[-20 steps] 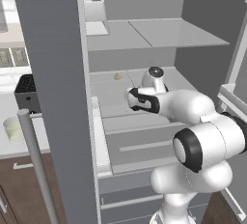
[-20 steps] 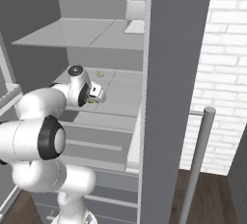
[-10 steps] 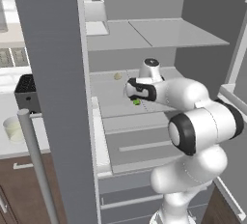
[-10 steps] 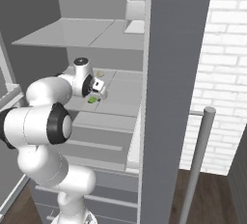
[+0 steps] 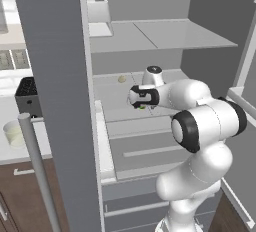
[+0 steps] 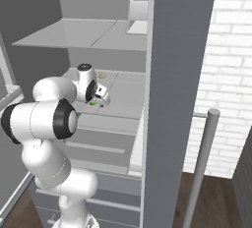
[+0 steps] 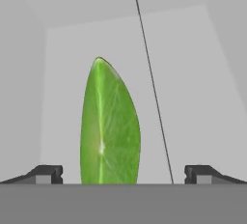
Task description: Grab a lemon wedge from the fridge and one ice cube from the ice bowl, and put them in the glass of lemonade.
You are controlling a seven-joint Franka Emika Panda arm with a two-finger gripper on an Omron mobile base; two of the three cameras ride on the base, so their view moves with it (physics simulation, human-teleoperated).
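Inside the open fridge (image 5: 60, 76), mid-frame in both base views, the gripper (image 5: 142, 99) sits low over the middle shelf (image 5: 165, 111) with its fingers spread wide — nothing clamped. Hand view: two dark fingertips (image 7: 46, 174) at the bottom corners, one lemon wedge (image 7: 110, 126) lying on the shelf between them, closer to the left tip, touching neither as far as I can tell. In the base views the wedge is a small green sliver right under the hand (image 6: 93, 103).

Counts:
- lemon wedge — one
- small beige lump (image 5: 122, 79) — one, further back on the same shelf, upper left of the gripper
- shelves — two visible, one open grey box (image 5: 97, 11) on the fridge door at the top of the frame
- drawers — one with a horizontal handle (image 5: 150, 151) below the middle shelf, another lower front beneath it
- door bar handles — one in the left base view at lower left (image 5: 37, 171), one in the right base view at lower right (image 6: 202, 163)

Surface: matte grey shelf, a thin dark seam line running across it just right of the wedge. Room: white counter (image 5: 20, 148) at the left edge with one dark toaster (image 5: 27, 96) and one short glass of lemonade (image 5: 14, 133), well apart from the fridge interior; dark brown cabinets (image 5: 25, 196) under it. White brick wall (image 6: 226, 65) on the right of the right base view, dark wood floor (image 6: 216, 202) below.
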